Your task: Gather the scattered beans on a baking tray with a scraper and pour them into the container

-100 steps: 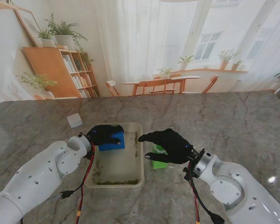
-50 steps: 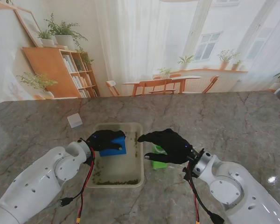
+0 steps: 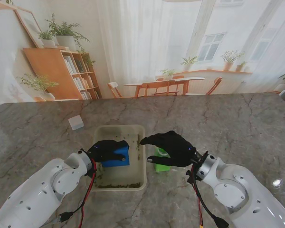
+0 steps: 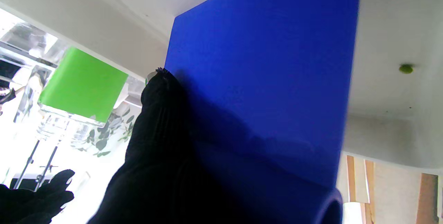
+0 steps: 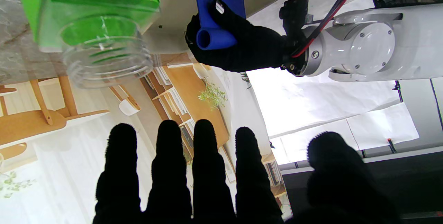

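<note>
The black-gloved left hand (image 3: 104,148) is clamped on the rolled handle of a flat blue plastic scraper (image 3: 118,156), whose blade hangs down from the fingers into the shallow cream rectangular baking tray (image 3: 140,176). The blade appears to meet the tray floor about mid-length, though actual contact cannot be confirmed. Just nearer to me than the blade, a line of small green beans (image 3: 118,185) lies banked against the tray's near wall; thinner trails run along the side walls, and a stray bean or two sits on the floor beside the blade.

The black-gloved right hand (image 3: 171,147) hovers to the right of the tray, fingers spread, holding nothing. Under it stands the clear plastic jar with a green label (image 3: 161,159), the container, touching or just beside the tray's right rim.

Gathering looks well advanced but unfinished: the side trails remain, and pouring has not begun.
</note>
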Controlling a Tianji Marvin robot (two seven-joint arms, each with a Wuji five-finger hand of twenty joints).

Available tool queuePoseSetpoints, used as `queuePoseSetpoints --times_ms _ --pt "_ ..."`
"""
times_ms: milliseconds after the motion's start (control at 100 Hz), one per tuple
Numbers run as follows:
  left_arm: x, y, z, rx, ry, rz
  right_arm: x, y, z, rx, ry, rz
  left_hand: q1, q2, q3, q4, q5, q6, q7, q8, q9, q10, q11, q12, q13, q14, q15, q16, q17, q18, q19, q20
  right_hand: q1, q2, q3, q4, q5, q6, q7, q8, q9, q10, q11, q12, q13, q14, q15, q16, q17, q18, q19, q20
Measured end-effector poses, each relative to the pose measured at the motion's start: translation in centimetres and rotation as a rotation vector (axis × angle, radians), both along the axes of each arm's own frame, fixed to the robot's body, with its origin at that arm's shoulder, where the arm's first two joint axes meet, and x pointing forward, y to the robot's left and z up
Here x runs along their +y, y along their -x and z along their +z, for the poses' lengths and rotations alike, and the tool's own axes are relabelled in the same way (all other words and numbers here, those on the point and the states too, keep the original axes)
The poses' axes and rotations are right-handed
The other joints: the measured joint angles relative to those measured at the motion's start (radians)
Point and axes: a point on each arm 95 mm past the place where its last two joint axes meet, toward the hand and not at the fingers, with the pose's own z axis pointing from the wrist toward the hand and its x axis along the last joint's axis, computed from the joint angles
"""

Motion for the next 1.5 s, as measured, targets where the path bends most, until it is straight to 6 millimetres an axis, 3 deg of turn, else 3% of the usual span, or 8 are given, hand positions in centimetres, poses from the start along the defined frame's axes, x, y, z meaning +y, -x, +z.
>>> queuePoseSetpoints --times_ms 800,1250,1500 --pt "-0.3 4.1 -0.1 0.038 0.006 0.015 0.1 0.2 0.0 -0.017 -0.017 -0.003 -0.003 0.000 -0.003 0.000 -0.001 0.005 0.000 0.000 0.000 0.000 0.000 0.000 0.009 -0.001 0.021 -0.001 0.017 0.000 0.018 0.000 0.000 0.000 0.000 0.000 0.000 0.000 0.000 0.000 0.000 0.000 0.000 0.000 0.000 0.000 0.000 0.000 0.000 0.000 0.000 0.000" --pt "-0.6 5.5 0.1 0.011 -0.010 0.003 0.0 0.4 -0.2 -0.018 -0.020 -0.010 -0.007 0.000 -0.003 0.000 -0.001 0.014 0.000 0.000 0.000 0.005 0.000 0.000 0.010 -0.001 0.032 0.008 0.027 0.000 0.028 0.000 0.000 0.000 0.000 0.000 0.000 0.000 0.000 0.000 0.000 0.000 0.000 0.000 0.000 0.000 0.000 0.000 0.000 0.000 0.000 0.000" --pt "-0.6 5.1 0.6 -0.076 -0.040 0.026 -0.1 0.3 -0.1 -0.028 -0.028 -0.031 -0.009 -0.001 -0.003 0.000 0.002 0.012 0.000 0.000 0.000 0.005 0.000 0.000 0.010 -0.001 0.000 0.005 0.025 0.000 0.027 0.000 0.000 0.000 0.000 0.000 0.000 0.000 0.000 0.000 0.000 0.000 0.000 0.000 0.000 0.000 0.000 0.000 0.000 0.000 0.000 0.000"
